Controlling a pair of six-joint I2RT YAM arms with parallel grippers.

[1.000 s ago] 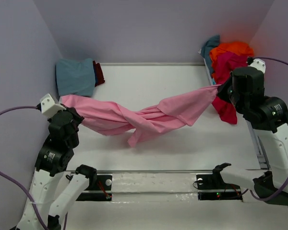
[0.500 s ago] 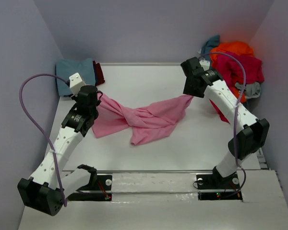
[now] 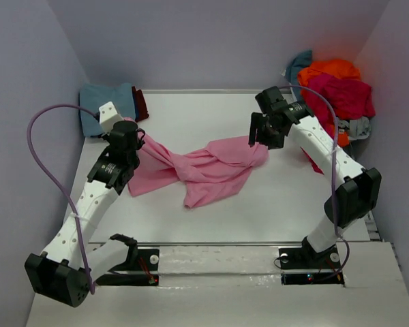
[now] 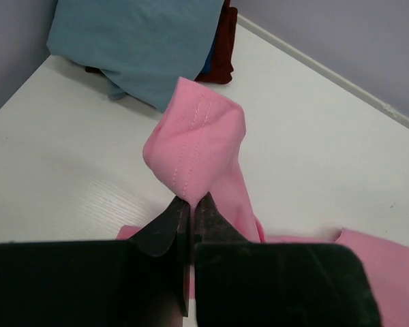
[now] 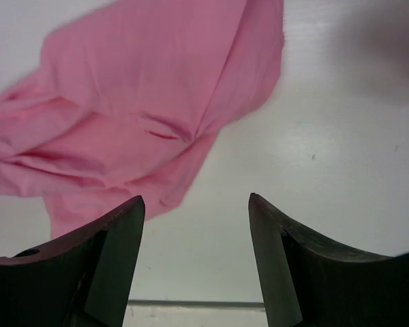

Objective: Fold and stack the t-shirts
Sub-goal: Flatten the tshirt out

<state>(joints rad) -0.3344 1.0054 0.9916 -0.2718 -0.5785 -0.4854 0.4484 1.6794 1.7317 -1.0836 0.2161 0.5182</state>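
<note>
Top view: the light pink soft-cloth t-shirt (image 3: 198,170) lies twisted and bunched on the white table (image 3: 204,221), just right of the folded dusty teal-blue t-shirt (image 3: 108,109), our landmark. The left gripper (image 3: 131,131) has the end nearest the landmark. The right gripper (image 3: 264,138) hovers over the end farthest from it. The heap of orange and crimson t-shirts (image 3: 334,85) sits well right of the landmark.

Left wrist: jaws pinched together on a stitched hem fold, which is lifted off the table, with the landmark just beyond.

Right wrist: fingers stand apart, nothing between them. The pink cloth lies just past the tips, on the landmark's side.

We judge the pink shirt light and limp, prone to drape and twist. It is best taken at stitched hem corners or shoulder seams.
</note>
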